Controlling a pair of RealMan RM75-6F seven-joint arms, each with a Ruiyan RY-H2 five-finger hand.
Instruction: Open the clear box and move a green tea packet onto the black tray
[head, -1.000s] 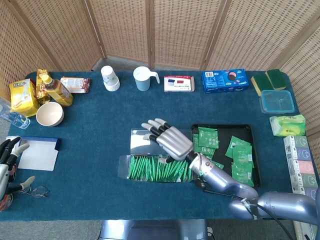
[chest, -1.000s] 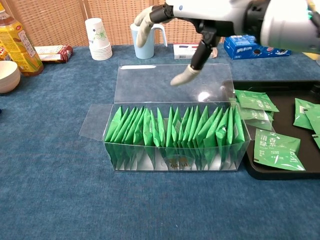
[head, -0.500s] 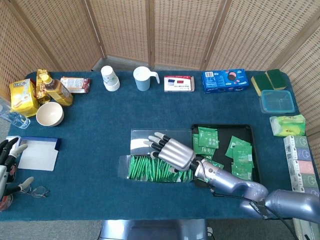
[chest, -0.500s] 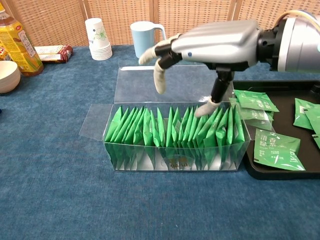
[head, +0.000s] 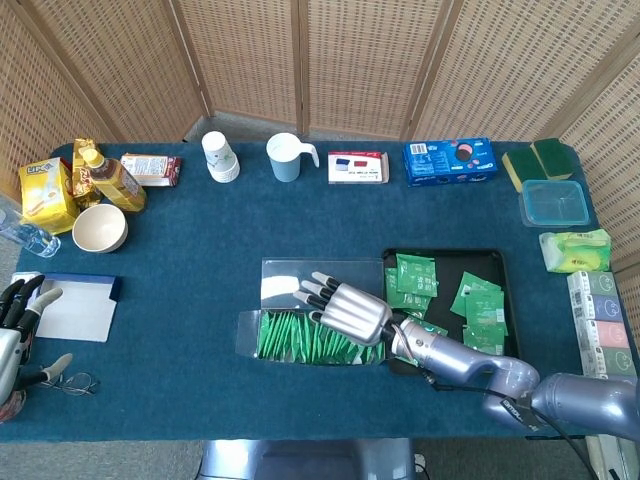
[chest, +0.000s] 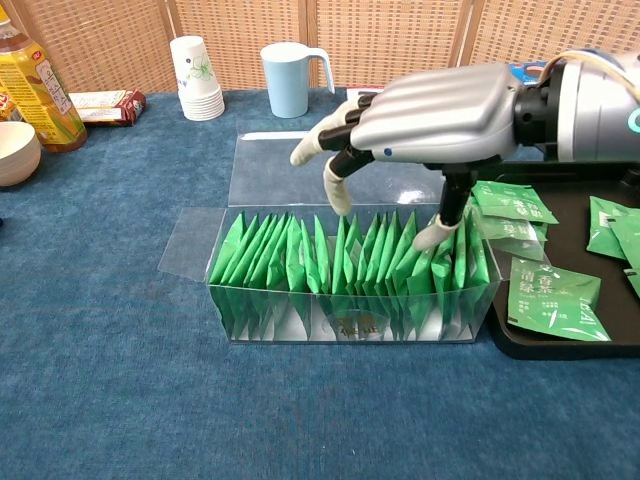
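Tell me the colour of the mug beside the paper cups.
Pale blue; the mug shows best in the chest view.

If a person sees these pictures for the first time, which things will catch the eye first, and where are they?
The big silver right hand hovers with spread fingers just above the open clear plastic box at the table's middle, packed with upright green tea packets. Beside the box, on its right in both views, the flat black tray already holds loose green packets. The left hand waits at the table's far left edge.
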